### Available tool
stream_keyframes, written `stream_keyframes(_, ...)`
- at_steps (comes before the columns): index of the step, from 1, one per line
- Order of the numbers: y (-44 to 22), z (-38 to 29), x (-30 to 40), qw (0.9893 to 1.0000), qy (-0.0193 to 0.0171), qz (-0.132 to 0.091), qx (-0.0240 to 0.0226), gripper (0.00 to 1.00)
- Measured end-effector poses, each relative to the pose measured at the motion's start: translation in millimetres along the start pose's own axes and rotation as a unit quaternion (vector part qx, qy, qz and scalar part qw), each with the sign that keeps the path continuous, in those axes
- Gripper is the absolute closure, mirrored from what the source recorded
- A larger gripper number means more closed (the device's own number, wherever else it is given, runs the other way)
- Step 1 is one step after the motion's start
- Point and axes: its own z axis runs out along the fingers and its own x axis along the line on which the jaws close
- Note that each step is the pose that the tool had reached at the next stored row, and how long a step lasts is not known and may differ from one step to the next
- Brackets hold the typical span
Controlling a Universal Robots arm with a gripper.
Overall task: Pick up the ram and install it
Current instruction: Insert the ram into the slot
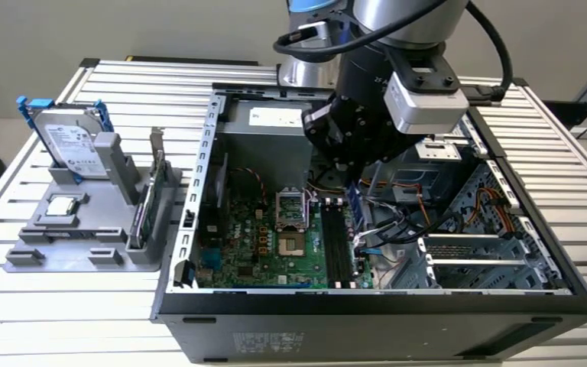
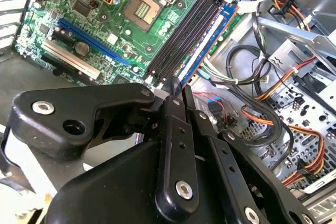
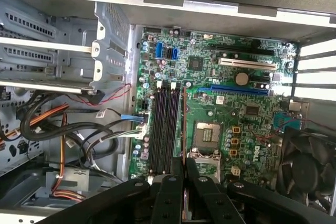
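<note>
My gripper [image 1: 350, 174] hangs inside the open computer case, over the motherboard's black memory slots [image 1: 336, 237]. It is shut on the ram [image 2: 207, 40], a thin bluish stick with a pale label that reaches out from the fingertips [image 2: 173, 85] and runs lengthwise along the slots [image 2: 181, 32]. In the first wrist view the ram [image 3: 184, 124] shows edge-on as a thin line just beside the slots [image 3: 165, 124], pinched between the fingers [image 3: 184, 165]. In the exterior view the ram [image 1: 354, 200] points down under the gripper. Whether it touches a slot I cannot tell.
Bundled cables [image 1: 406, 222] and a metal drive cage [image 1: 477, 260] crowd the case on the exterior view's right. The CPU socket [image 1: 288, 210] lies beside the slots. Outside the case, a grey stand [image 1: 79, 245] carries a hard drive with blue rails [image 1: 69, 141] and an upright card [image 1: 146, 206].
</note>
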Motion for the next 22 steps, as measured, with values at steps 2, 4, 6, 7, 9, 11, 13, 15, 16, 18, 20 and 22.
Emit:
stream_keyframes(2,0.0,0.8,0.0,1.0,0.0,0.0,0.0001,1.0)
stream_keyframes(4,0.0,1.5,0.0,1.0,0.0,0.0,0.0,1.0)
stream_keyframes(6,0.0,2.1,0.0,1.0,0.0,0.0,0.0,1.0)
stream_keyframes(7,0.0,2.4,0.0,1.0,0.0,0.0,0.0,1.0)
stream_keyframes(9,0.1,3.2,0.0,1.0,0.0,0.0,0.0001,1.0)
stream_keyframes(11,0.1,4.2,0.1,1.0,0.0,0.0,0.0001,1.0)
stream_keyframes(13,0.1,4.8,0.1,1.0,0.0,0.0,0.0,1.0)
stream_keyframes(15,0.1,4.9,0.1,1.0,0.0,0.0,0.0,1.0)
stream_keyframes(16,0.1,5.0,0.1,1.0,0.0,0.0,0.0,1.0)
stream_keyframes(18,0.1,5.0,0.2,1.0,0.0,0.0,0.0001,1.0)
stream_keyframes(20,0.1,5.1,0.2,1.0,0.0,0.0,0.0,1.0)
stream_keyframes(22,0.1,5.2,0.2,1.0,0.0,0.0,0.0001,1.0)
